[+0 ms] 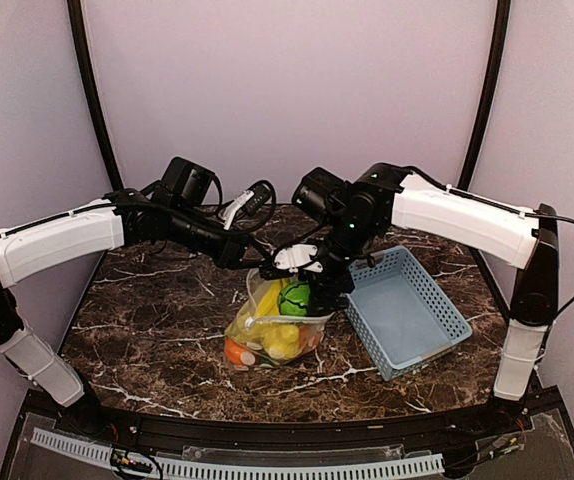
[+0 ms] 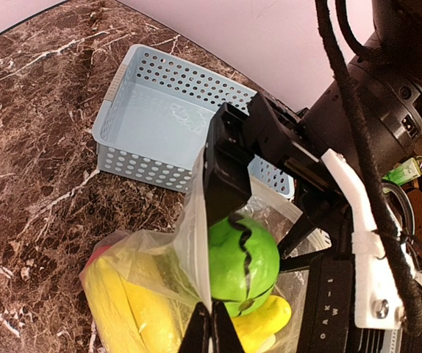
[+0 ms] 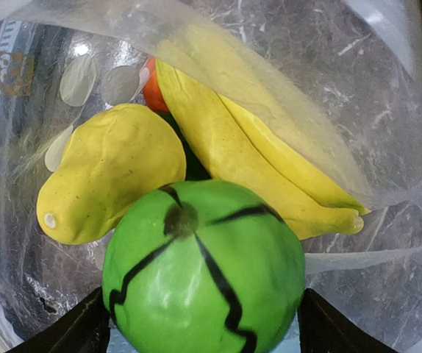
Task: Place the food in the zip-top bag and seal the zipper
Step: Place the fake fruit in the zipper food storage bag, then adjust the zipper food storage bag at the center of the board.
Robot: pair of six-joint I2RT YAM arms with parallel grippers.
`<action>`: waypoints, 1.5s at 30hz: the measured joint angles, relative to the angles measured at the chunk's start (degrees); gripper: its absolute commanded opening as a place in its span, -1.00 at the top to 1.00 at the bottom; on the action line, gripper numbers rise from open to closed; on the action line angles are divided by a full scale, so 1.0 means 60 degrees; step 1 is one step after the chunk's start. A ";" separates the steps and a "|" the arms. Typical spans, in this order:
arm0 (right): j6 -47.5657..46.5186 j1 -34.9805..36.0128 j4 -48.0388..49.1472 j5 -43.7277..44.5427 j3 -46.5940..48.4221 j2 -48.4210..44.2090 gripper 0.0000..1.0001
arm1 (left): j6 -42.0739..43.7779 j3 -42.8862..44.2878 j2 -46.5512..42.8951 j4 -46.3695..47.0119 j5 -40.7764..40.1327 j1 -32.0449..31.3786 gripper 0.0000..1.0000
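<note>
The clear zip-top bag (image 1: 267, 330) stands open at the table's middle, holding yellow bananas (image 3: 248, 154), a yellow pear-shaped piece (image 3: 112, 169) and an orange ball (image 3: 154, 92). My left gripper (image 2: 211, 334) is shut on the bag's mouth edge (image 2: 196, 243) and holds it up; it also shows in the top view (image 1: 252, 265). My right gripper (image 3: 204, 323) is opening around a green round piece with black stripes (image 3: 204, 268) inside the bag's mouth, above the other food. The same green piece shows in the left wrist view (image 2: 242, 257) and the top view (image 1: 294, 297). The zipper strip is visible along the bag's mouth.
A light-blue slotted basket (image 1: 407, 310) stands right of the bag, close to my right arm; it also shows in the left wrist view (image 2: 167, 125). The dark marble table (image 1: 147, 330) extends to the left and front. Black poles rise at the back corners.
</note>
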 measured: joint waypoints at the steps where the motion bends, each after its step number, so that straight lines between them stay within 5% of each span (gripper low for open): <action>1: 0.0044 -0.0004 0.0000 0.0004 0.0000 -0.0029 -0.96 | 0.0000 0.0000 0.0000 0.0000 0.0004 0.0000 0.99; 15: 0.0000 -0.0124 0.0004 -0.0113 0.0058 -0.0998 -0.97 | 0.0029 0.0000 0.0029 -0.0004 -0.0051 0.0000 0.99; 28: 0.0404 -0.1730 0.0965 -0.0579 0.0073 -0.2805 -0.97 | 0.0084 0.0091 0.0484 -0.0117 -0.0087 0.0000 0.99; 37: 0.1308 -0.3581 0.3606 0.1206 -0.1821 -0.4452 -0.97 | 0.0109 0.0871 0.0568 -0.0535 -0.0233 0.0000 0.99; 41: 0.2594 -0.5737 0.4892 0.1118 -0.2160 -0.4510 -0.97 | 0.0113 0.1195 0.0576 -0.0834 -0.0342 0.0000 0.99; 45: 0.3042 -0.6517 0.5643 0.0506 -0.3319 -0.4958 -0.83 | 0.0124 0.1534 0.0579 -0.1246 -0.0423 0.0000 0.99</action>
